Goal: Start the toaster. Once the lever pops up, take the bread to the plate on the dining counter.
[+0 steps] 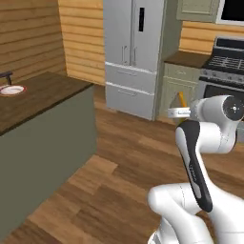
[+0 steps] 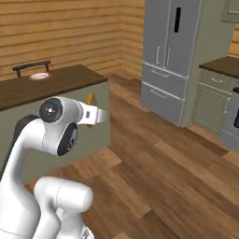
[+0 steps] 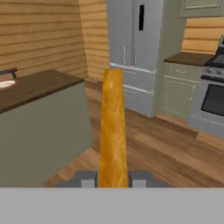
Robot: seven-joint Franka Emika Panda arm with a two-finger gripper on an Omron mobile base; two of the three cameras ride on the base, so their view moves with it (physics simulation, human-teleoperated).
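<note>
Jaws of the gripper [image 3: 113, 178] are clamped edge-on around the bread [image 3: 113, 131], held up over the floor, so I'd carry it level to the plate [image 1: 12, 89] at the dining counter's [image 1: 43, 97] far end and only release low over its centre.

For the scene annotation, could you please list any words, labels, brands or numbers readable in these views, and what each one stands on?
None can be read.
Fridge: a dark panel on its door, no legible characters.
Stove: no legible markings.
Bread, held in the shut gripper: plain crust.
Plate on the dining counter: no print visible.
</note>
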